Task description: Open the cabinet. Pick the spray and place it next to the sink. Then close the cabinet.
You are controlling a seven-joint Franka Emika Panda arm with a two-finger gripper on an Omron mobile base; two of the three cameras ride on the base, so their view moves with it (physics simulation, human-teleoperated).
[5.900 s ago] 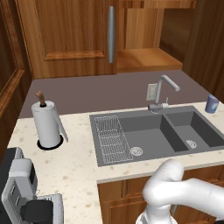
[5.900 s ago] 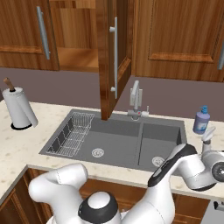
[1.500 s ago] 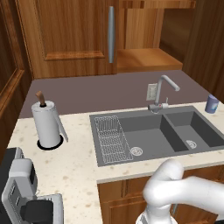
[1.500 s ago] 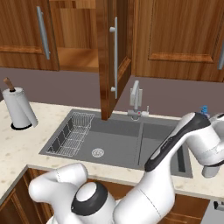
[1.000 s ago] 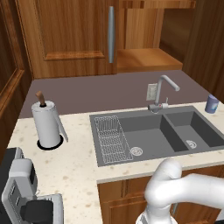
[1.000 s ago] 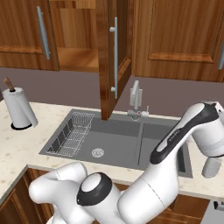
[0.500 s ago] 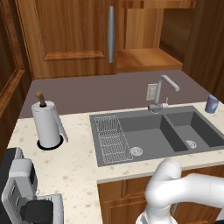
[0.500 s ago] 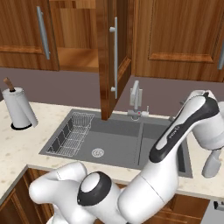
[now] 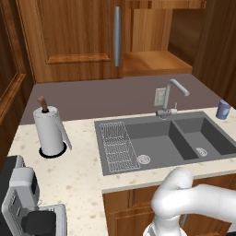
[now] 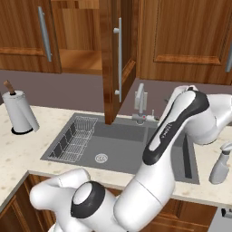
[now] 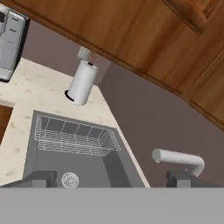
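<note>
The spray [image 10: 221,166], a pale grey trigger bottle, stands upright on the counter just right of the sink [image 10: 118,146], free of my arm. The dark double-basin sink [image 9: 162,144] has a wire rack [image 9: 119,145] in its left basin and a chrome faucet [image 9: 171,96] behind it. The cabinet [image 10: 27,36] hangs above it. Its left door is closed and its right door [image 10: 113,59] is swung out, baring an empty shelf [image 9: 156,62]. My gripper [image 11: 111,178] is open and holds nothing. It hangs by the faucet [image 11: 178,160], looking left along the sink.
A paper towel roll [image 9: 49,131] stands on the counter left of the sink. A coffee machine [image 9: 25,203] sits at the front left. A small blue container [image 9: 223,109] is at the sink's back right corner. My arm's elbow [image 10: 188,106] rises over the right basin.
My arm has lifted and swung left, away from the spray, which stays standing on the counter. The jaws have stayed open.
</note>
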